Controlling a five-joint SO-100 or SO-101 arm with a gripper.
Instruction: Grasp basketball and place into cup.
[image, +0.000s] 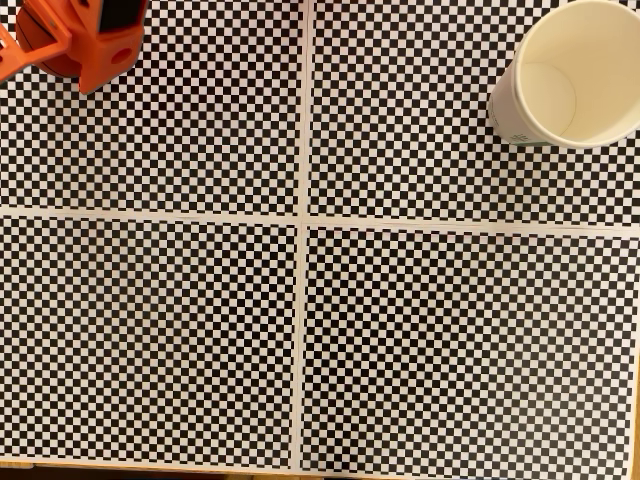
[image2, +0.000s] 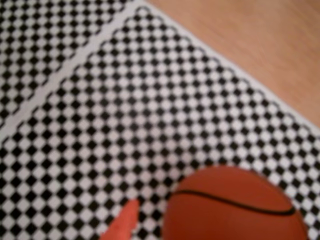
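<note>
A: Where do we find the basketball (image2: 235, 207)?

B: In the wrist view it sits at the bottom right, large and a little blurred, one black seam curving across it. It looks very near the camera, over the checkered sheets (image2: 100, 110) that cover the bench (image2: 260, 45), whose bare wood shows at the top right.

A: And our hand (image: 75, 40)?

B: In the fixed view we see its orange body in the top left corner. In the wrist view one orange fingertip (image2: 125, 220) pokes up just left of the ball, close beside it. We cannot tell whether it touches, nor whether the hand is wide or closed on the ball; the other finger is out of frame.

A: The cup (image: 600, 135)?

B: Top right of the fixed view, upright, mouth open, pale inside with nothing in it. It stands well apart from our hand, across the whole width of the sheets.

A: Why keep it there?

B: We judge it gives a clear carry across open surface, and the wide mouth forgives a loose drop. The placing is not yet done.
</note>
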